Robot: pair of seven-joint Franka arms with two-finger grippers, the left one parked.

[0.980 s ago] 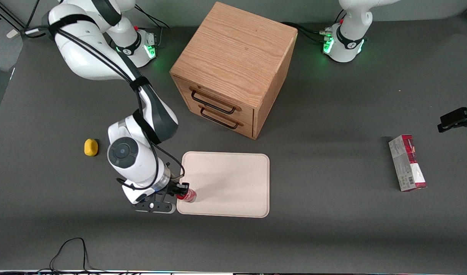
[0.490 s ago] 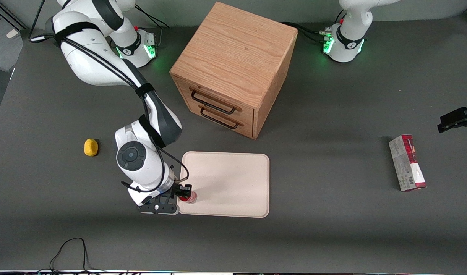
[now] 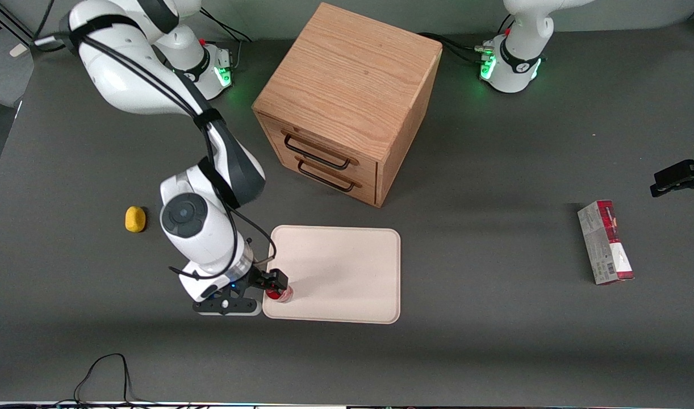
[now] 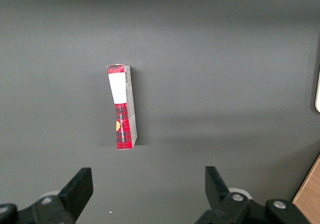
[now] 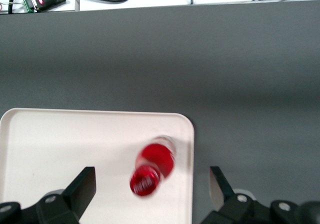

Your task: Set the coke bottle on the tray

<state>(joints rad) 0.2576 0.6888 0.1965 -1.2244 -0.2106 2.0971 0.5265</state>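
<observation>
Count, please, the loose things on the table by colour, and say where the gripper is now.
Red: 2, the coke bottle on the tray and the carton toward the parked arm's end.
Cream: 1, the tray.
Yellow: 1, the small yellow object.
Wood brown: 1, the drawer cabinet.
Total: 5.
The gripper is open above the coke bottle.

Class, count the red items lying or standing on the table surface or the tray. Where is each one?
2. The coke bottle stands on the tray, under the open tool. The red carton lies toward the parked arm's end of the table.
</observation>
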